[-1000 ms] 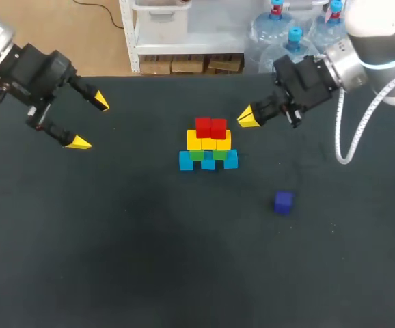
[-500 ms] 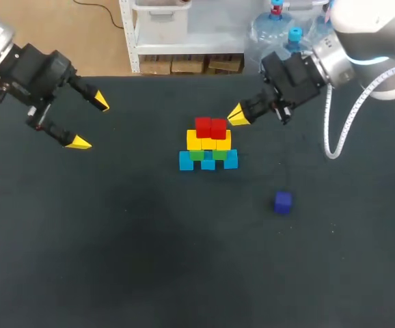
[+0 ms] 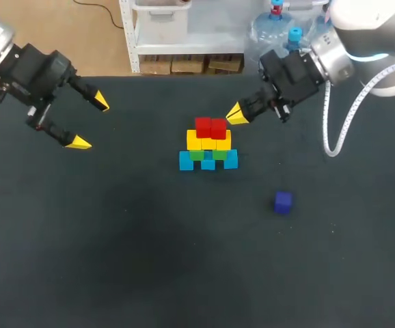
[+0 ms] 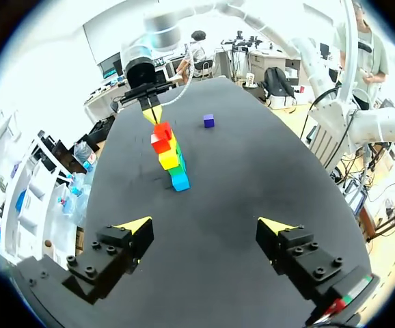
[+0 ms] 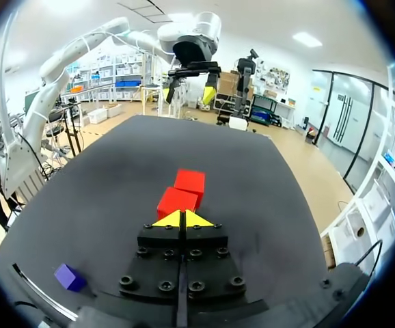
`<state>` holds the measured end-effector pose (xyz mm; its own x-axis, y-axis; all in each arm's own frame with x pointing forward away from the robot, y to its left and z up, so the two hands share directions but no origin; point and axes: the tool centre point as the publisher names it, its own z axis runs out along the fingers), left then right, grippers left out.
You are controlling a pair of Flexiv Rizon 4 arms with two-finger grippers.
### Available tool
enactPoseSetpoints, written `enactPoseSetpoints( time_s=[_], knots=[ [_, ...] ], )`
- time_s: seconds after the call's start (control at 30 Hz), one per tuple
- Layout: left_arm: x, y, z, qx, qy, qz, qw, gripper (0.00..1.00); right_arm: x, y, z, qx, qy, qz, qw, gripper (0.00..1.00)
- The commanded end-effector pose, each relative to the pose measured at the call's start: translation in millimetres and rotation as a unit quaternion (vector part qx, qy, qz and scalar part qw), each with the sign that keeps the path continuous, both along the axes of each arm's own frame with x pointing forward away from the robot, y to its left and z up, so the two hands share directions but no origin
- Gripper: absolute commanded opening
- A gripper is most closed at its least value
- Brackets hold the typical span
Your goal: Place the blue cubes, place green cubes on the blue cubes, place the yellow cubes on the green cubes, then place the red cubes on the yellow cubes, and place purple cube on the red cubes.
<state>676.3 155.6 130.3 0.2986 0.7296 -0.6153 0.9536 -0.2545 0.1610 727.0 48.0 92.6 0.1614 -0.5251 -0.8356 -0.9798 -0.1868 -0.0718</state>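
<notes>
A flat black table (image 3: pixel 115 260) fills the view.

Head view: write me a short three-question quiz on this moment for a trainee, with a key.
1. True or false: the purple cube already sits on the red cubes.
2. Which layer lies directly under the red cubes? A) blue cubes B) green cubes C) yellow cubes
3. Which are spread wide apart: the left arm's fingers or the right arm's fingers?

Key:
1. False. It lies alone on the table, apart from the stack.
2. C.
3. The left arm's fingers. The right arm's fingers are closed together with nothing between them, next to the red cubes.
</notes>
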Motion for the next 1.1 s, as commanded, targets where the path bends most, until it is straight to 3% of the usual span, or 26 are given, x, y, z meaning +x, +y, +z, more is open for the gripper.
enactPoseSetpoints(
  time_s=[0.03, 1.1],
  knots=[
    [-0.7, 1, -0.6, -0.001, -0.002, 0.0, 1.0, 1.0, -3.9, -2, 5, -0.001, -0.001, 0.001, 1.0, 0.0],
    [-0.7, 1, -0.6, -0.001, -0.002, 0.0, 1.0, 1.0, -3.5, 3, -1, 0.001, 0.001, 0.009, 1.0, 0.0]
  ],
)
